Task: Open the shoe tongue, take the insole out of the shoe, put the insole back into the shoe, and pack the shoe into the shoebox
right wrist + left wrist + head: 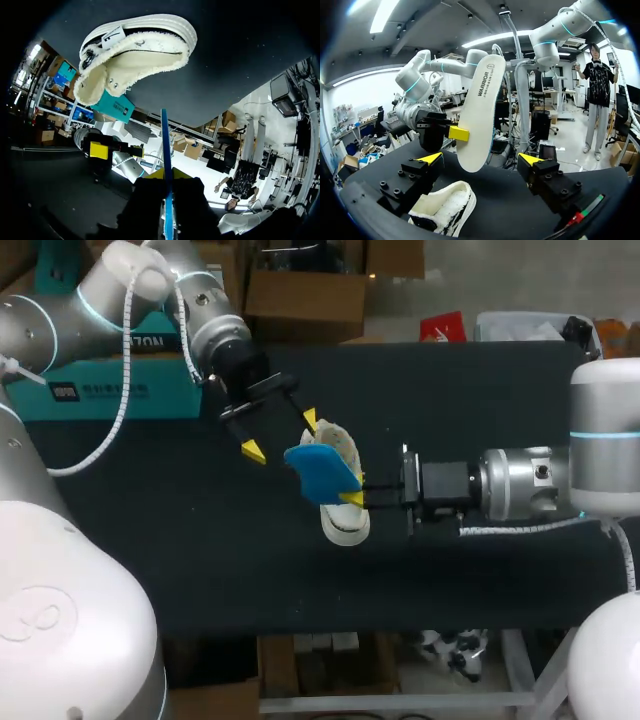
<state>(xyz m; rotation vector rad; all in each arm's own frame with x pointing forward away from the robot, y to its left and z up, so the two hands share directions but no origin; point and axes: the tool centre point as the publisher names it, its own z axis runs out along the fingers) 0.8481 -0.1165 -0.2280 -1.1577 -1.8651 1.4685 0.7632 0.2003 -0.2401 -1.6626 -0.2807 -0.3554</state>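
A white canvas shoe (347, 515) lies on the black table (480, 410), its fuzzy opening showing in the right wrist view (135, 55). Just above it my right gripper (352, 498) is shut on the insole (322, 470), which is blue on top and white underneath (480, 115). From the right wrist the insole (166, 160) shows edge-on between the fingertips of that gripper (167, 174). My left gripper (280, 435) hangs open just left of the insole, holding nothing. In its own view the left gripper (480, 160) faces the insole, with the shoe (445, 210) below it.
A teal shoebox (100, 385) stands at the table's back left, behind my left arm; it also appears past the shoe (112, 106) in the right wrist view. My right arm's body (520, 485) stretches across the right of the table.
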